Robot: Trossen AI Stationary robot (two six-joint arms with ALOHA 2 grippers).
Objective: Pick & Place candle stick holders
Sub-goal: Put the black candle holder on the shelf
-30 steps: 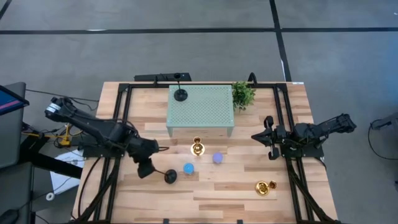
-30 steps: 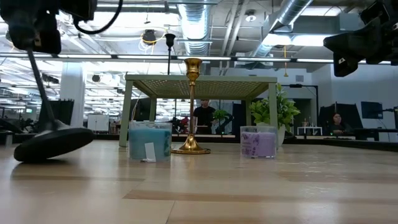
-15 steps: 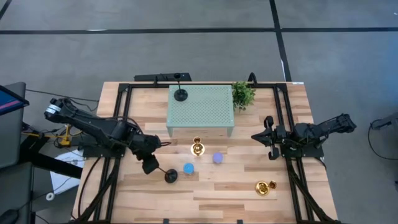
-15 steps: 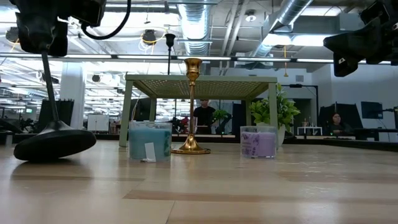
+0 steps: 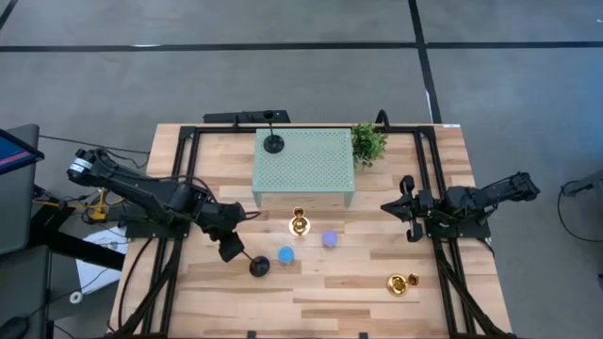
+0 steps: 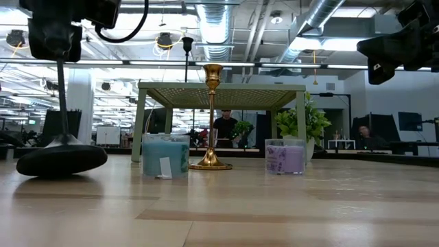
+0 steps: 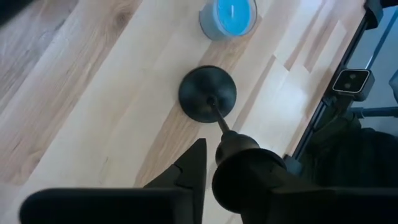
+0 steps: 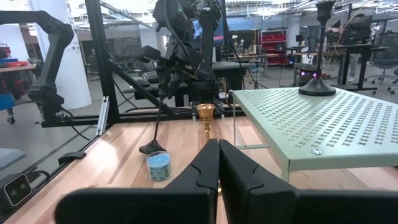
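My left gripper [image 5: 229, 247] is part open around the top of a matte black candle stick holder [image 5: 256, 266] at the table's near left, its round base [image 6: 62, 160] on the wood. A second black holder [image 5: 273, 143] stands on the green perforated stand [image 5: 306, 168]. One gold holder [image 5: 300, 224] stands upright in front of the stand. Another gold holder [image 5: 402, 283] stands upright at the near right. My right gripper [image 5: 407, 209] hangs shut and empty at the right, clear of all of them. My left gripper is around the black holder at the cup at the top of its stem [image 7: 235, 144], one finger [image 7: 194, 167] beside the cup, the other hidden behind it. The fingers come from above, slanting from the table's left. The stem [image 6: 63, 103] stands nearly upright, its base resting on the table.
A blue candle [image 5: 285, 255] sits just right of the near left black holder's base, and a purple candle [image 5: 329, 239] sits further right. A small green plant [image 5: 368, 141] stands at the stand's far right corner. Black frame rails [image 5: 179, 188] run along both table sides.
My left gripper has moved a little toward the table's right, carrying the top of the black holder with it. The stem has swung from tilted to nearly upright while the base stayed in place and settled flatter on the table.
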